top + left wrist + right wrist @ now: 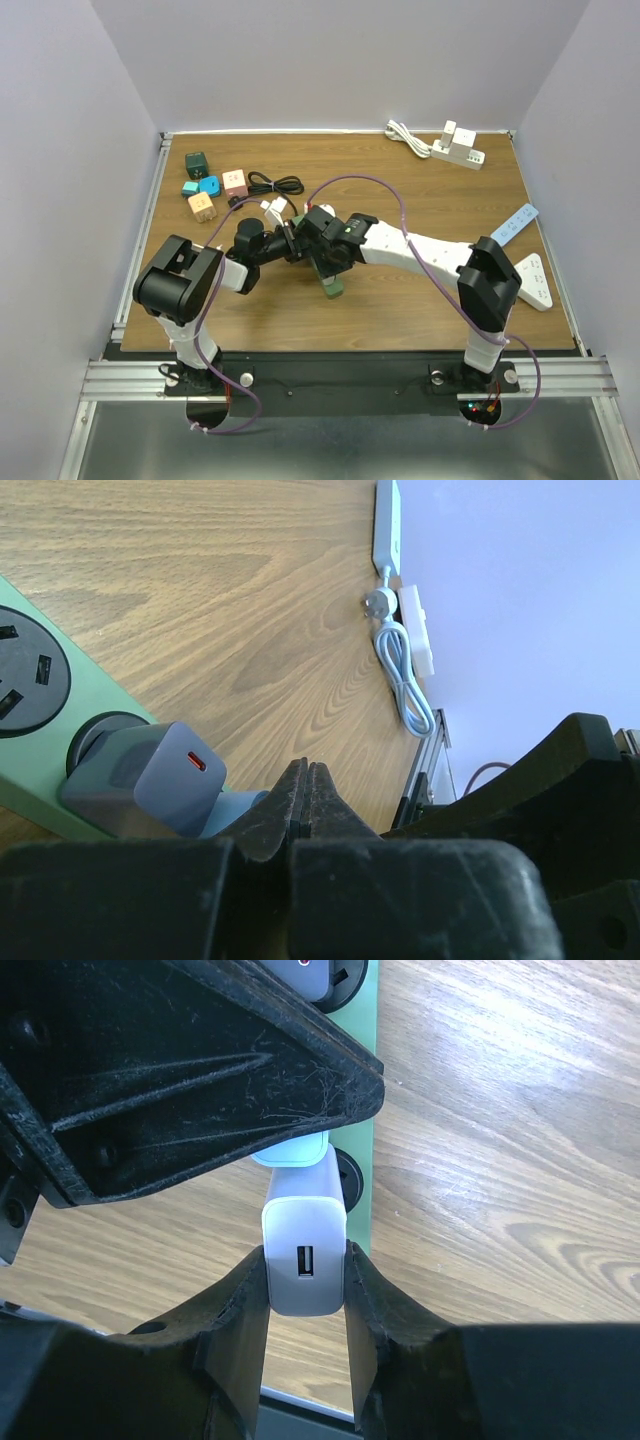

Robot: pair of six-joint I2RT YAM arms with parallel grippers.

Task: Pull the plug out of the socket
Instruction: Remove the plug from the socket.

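Right gripper (306, 1265) was clamped on the white plug (304, 1225), one finger flat on each side, USB port facing the wrist camera low in the centre of that frame. The plug's far end ran up to the green socket strip (362, 1110), beside a black round socket (347, 1172); could not tell whether its pins were seated. Left gripper (306, 780) had its fingers pressed together with nothing between them, tips low in the centre of its own view. Its dark body filled the upper left of the right wrist view, just above the white plug. Left of those tips, a grey charger (150, 780) with a red port stood in the same green strip, an empty black socket (20, 680) further left at the frame edge. From above, both arms met mid-table over the green strip, which lay tilted just below the grippers. Upper left of the table (400, 300): a loose group of cube chargers, namely dark green (196, 163), teal (208, 185), pink (235, 180) and tan (201, 206), with a coiled black cable (275, 183) just beside them. Upper right: a white power strip (458, 150) carrying adapters, a bundled white cable (405, 135) touching its left end. Right edge: another white strip (535, 280) and a pale blue one (515, 225), well apart from the grippers.
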